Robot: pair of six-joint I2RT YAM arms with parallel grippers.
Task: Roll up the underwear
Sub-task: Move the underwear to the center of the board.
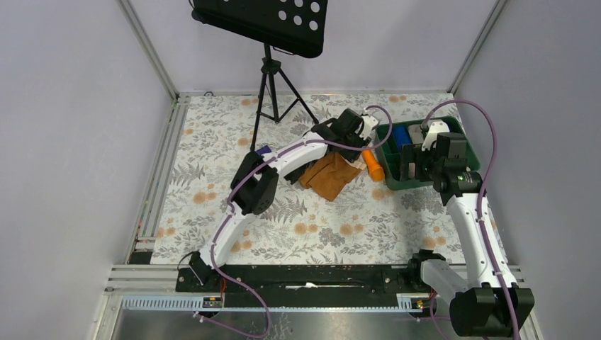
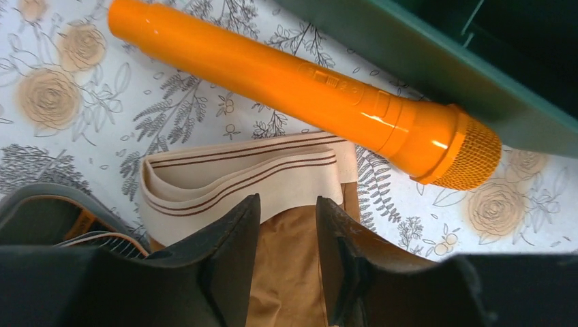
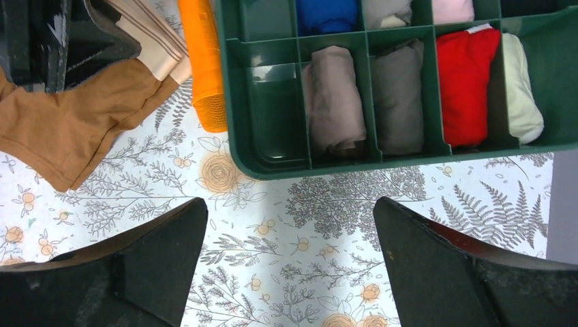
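Underwear [image 1: 329,177] is seen lying unrolled on the floral tablecloth [image 1: 212,142], far of table centre and just left of the orange toy microphone [image 2: 307,88]. The pale waistband [image 2: 238,177] is turned toward the microphone. The two are very close, and contact cannot be ruled out from the wrist view. The microphone is laid along the left wall of the green organizer tray [image 3: 266,167], most of whose cells are filled with rolled garments [image 3: 399,95].

Left gripper [image 2: 286,211] is placed over the brown fabric right behind the waistband. Its fingers are set narrow, with flat fabric showing in the gap. No pinch is seen, so nothing is judged held. Right gripper [image 3: 290,225] is hung over bare tablecloth by the tray's near-left corner, fingers spread wide, nothing between them.

Roll is judged not yet started. Risks:
- Only the top layer may be caught if the pinch is made shallow, and the roll would then come out loose or skewed.
- Microphone may be knocked away by the left fingers, being round and just beside the waistband.
- Fabric may be dragged rather than rolled, since nothing is pinned by the right gripper.
- Tablecloth may be snagged with the garment if the fingers are driven too low.
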